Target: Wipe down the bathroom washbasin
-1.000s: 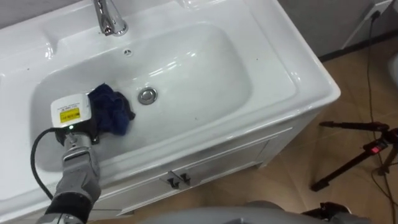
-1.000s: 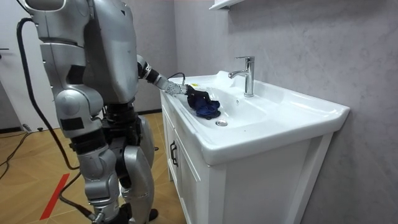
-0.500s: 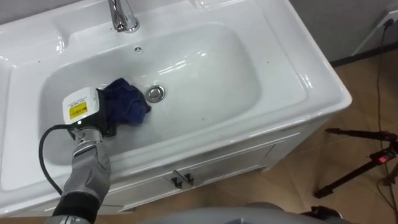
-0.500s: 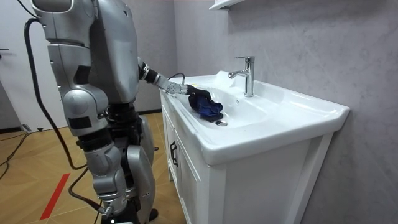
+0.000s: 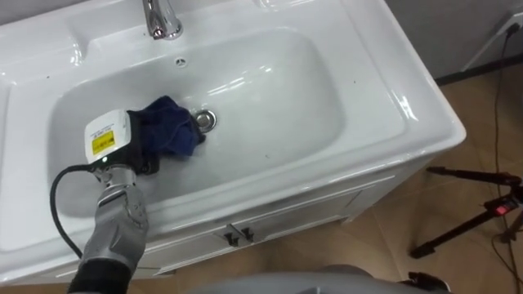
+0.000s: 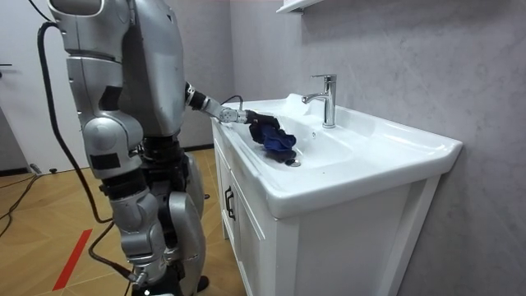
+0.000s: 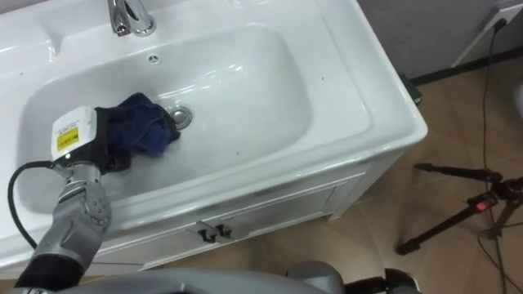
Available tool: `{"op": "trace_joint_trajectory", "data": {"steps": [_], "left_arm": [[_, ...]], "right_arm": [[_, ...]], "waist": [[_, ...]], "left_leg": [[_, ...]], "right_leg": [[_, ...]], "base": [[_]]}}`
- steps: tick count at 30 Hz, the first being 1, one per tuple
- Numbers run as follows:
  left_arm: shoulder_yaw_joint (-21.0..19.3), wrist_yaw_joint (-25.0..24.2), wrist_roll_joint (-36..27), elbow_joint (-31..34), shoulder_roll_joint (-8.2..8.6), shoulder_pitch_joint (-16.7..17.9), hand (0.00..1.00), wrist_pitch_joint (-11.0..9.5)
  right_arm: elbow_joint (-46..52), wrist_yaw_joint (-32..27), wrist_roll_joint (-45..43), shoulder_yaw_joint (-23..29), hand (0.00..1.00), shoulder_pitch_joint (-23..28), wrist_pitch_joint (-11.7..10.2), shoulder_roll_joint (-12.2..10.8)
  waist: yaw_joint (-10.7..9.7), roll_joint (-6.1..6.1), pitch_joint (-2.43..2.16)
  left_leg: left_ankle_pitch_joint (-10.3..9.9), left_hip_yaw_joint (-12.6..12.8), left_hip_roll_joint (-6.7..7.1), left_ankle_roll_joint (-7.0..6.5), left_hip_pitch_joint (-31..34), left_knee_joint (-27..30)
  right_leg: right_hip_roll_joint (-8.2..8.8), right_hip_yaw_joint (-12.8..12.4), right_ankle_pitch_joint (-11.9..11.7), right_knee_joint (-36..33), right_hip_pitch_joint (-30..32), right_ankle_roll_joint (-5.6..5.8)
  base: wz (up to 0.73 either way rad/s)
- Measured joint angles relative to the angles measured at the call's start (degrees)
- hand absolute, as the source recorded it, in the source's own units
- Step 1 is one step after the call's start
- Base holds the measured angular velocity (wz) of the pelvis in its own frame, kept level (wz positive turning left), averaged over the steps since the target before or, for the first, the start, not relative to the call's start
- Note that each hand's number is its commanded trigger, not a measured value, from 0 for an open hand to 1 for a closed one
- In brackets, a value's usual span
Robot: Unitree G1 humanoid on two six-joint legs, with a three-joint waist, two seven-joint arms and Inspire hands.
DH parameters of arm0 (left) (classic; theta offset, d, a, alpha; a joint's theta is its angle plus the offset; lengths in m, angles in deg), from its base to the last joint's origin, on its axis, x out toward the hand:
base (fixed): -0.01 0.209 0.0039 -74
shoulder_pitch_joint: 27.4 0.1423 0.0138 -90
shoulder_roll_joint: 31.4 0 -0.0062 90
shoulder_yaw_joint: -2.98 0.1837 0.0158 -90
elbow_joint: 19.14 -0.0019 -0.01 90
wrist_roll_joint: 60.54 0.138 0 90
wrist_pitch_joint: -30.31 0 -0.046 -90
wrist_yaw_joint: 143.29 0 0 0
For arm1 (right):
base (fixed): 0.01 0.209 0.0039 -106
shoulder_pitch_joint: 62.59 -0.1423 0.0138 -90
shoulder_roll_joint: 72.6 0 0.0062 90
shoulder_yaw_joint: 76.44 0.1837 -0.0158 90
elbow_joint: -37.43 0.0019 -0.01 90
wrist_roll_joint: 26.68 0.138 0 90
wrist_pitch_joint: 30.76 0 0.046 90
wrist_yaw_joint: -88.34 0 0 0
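Left hand [image 5: 114, 147] has swept the cloth [image 5: 172, 131] rightward to the drain [image 5: 206, 120], centre-left; the basin [image 5: 278, 90] right of it awaits. Fingers buried, grip unclear.

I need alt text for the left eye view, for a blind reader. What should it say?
The robot's left hand rests on a dark blue cloth inside a white basin, next to the drain; a faucet stands behind.
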State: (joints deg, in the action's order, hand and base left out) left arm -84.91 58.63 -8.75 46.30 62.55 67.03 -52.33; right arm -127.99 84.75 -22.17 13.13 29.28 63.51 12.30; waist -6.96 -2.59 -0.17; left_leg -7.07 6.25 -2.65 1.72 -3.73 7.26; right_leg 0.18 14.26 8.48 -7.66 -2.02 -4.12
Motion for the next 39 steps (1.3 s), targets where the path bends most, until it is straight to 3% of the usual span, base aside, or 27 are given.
{"op": "trace_joint_trajectory", "data": {"steps": [8,24,32,35,36,39], "left_arm": [[-1.80,0.04,-0.59,3.06,0.00,0.03,1.00,-0.31],[-7.23,-0.03,-0.48,18.13,-0.77,0.07,1.00,1.09],[-10.81,-0.04,-0.53,19.10,-0.89,0.06,1.00,1.03],[-13.26,-0.03,-0.55,19.09,-0.92,0.07,1.00,0.97],[-14.19,-0.03,-0.56,19.09,-1.26,0.07,1.00,0.96],[-16.17,-0.02,-0.45,19.10,-2.43,0.07,1.00,0.97]], "right_arm": [[-0.07,0.05,1.01,1.11,0.00,-0.58,-0.74,-1.12],[-0.95,0.66,3.70,4.24,0.00,0.61,-0.49,-0.90],[-0.90,1.33,3.66,4.25,0.00,1.59,-0.52,-0.62],[-0.90,1.88,3.16,5.08,0.00,1.57,-0.51,-0.25],[-0.93,1.96,3.21,5.71,0.00,1.69,-0.50,-0.12],[-0.93,1.97,2.96,6.64,0.00,2.09,-0.45,-0.14]], "waist": [[1.13,-0.06,-0.02],[1.53,-1.31,0.01],[2.79,-1.46,0.16],[2.86,-1.98,0.49],[2.88,-2.23,0.62],[3.68,-2.66,0.41]], "left_leg": [[0.00,-0.19,-0.09,0.00,0.38,0.12],[0.00,-0.32,-0.07,0.01,0.52,0.15],[-0.10,-0.47,-0.07,0.14,0.20,0.12],[-0.18,-0.70,-0.06,0.20,0.25,0.12],[-0.22,-0.78,-0.06,0.25,0.40,0.16],[-0.22,-0.89,-0.06,0.25,0.70,0.21]], "right_leg": [[-0.08,0.35,0.00,0.00,-0.01,-0.01],[-0.01,0.79,-0.03,-0.02,-0.06,0.01],[0.01,0.84,-0.03,-0.12,-0.39,0.01],[0.01,0.86,-0.03,-0.07,-0.41,0.03],[0.00,0.87,-0.01,-0.06,-0.29,0.06],[-0.04,0.87,-0.01,-0.05,0.06,0.07]], "base": [[0.06],[0.01],[0.01],[0.03],[0.04],[0.01]]}}
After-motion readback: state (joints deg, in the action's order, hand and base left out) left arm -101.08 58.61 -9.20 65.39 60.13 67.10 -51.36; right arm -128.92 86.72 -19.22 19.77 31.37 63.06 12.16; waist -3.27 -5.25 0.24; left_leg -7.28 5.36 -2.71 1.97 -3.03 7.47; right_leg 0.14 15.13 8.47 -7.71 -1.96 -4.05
